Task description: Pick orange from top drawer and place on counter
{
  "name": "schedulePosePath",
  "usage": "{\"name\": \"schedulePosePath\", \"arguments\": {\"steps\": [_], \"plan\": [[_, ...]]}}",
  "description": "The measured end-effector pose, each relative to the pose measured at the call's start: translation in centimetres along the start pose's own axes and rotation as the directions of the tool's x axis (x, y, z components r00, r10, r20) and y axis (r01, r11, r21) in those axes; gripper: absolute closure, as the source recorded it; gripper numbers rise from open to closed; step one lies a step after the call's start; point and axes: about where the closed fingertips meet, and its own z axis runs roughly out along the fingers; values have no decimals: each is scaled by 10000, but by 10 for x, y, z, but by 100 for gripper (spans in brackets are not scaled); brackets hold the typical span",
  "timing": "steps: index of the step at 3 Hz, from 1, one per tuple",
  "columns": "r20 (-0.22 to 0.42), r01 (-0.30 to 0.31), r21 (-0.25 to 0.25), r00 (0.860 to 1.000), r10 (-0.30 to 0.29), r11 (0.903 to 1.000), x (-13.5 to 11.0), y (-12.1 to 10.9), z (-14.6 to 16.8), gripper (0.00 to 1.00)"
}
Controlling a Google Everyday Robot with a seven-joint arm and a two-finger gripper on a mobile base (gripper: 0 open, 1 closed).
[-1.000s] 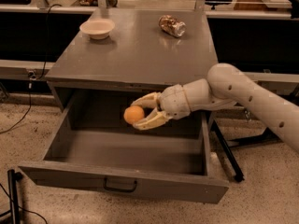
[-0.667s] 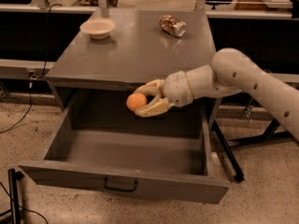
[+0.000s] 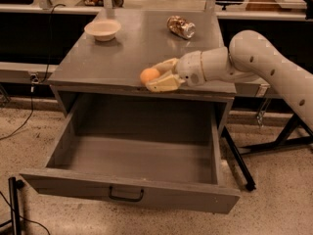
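Observation:
The orange (image 3: 148,75) is small and round, held between the cream fingers of my gripper (image 3: 155,75), which is shut on it. Both hover at the front edge of the counter (image 3: 122,53), just above its grey surface. My white arm reaches in from the right. Below, the top drawer (image 3: 132,160) stands pulled wide open, its grey floor bare and its front panel with a dark handle (image 3: 126,196) nearest the camera.
A cream bowl (image 3: 102,30) sits at the counter's back left. A shiny silver-brown can (image 3: 180,26) lies at the back right. Black table legs (image 3: 239,160) stand on the speckled floor right of the cabinet. A dark post (image 3: 13,204) rises at bottom left.
My gripper has lifted the orange up out of the drawer opening to the level of the counter's front edge.

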Motion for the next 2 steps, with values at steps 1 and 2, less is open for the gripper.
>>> {"name": "schedulePosePath", "arguments": {"steps": [1, 2], "plan": [[-305, -993, 1453, 9940, 1048, 9844, -1, -44, -1, 100], [-305, -993, 1453, 9940, 1048, 9844, -1, -44, -1, 100]]}}
